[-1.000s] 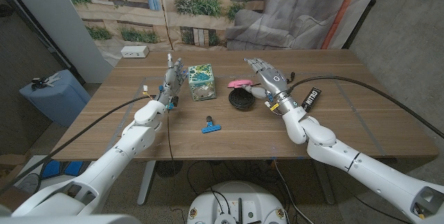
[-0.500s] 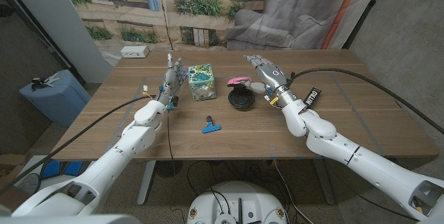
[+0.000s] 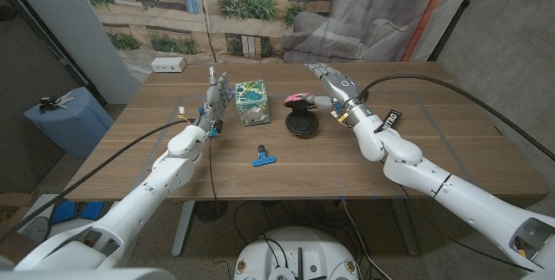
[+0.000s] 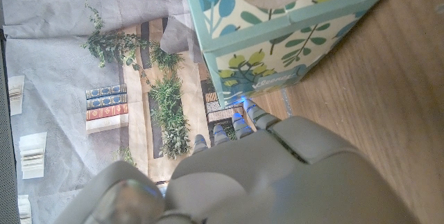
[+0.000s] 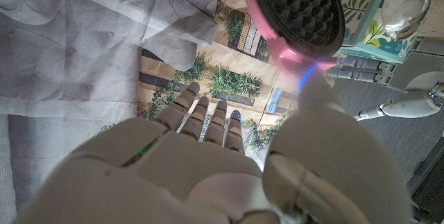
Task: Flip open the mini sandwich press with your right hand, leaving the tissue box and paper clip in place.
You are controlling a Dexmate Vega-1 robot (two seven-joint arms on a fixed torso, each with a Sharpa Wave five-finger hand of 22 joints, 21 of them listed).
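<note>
The mini sandwich press [image 3: 301, 124] sits at mid-table, its black lower plate flat and its pink lid [image 3: 299, 100] tipped up behind it. My right hand [image 3: 335, 87] is just right of the lid with its fingers spread, and the thumb touches the lid's edge. In the right wrist view the lid's black ridged inside [image 5: 298, 5] faces the camera and the thumb [image 5: 316, 106] presses its pink rim. The teal tissue box [image 3: 251, 102] stands left of the press. My left hand [image 3: 215, 98] stands upright beside it, holding nothing. A blue paper clip [image 3: 262, 157] lies nearer the front.
A white power strip [image 3: 168, 65] lies at the table's far left corner. A blue bin [image 3: 65, 117] stands on the floor left of the table. In the left wrist view the tissue box [image 4: 277, 37] is close ahead of my left hand [image 4: 277, 175].
My right hand has moved back and up, and its thumb has carried the pink lid further up from the black plate. The left hand, tissue box and paper clip have stayed put.
</note>
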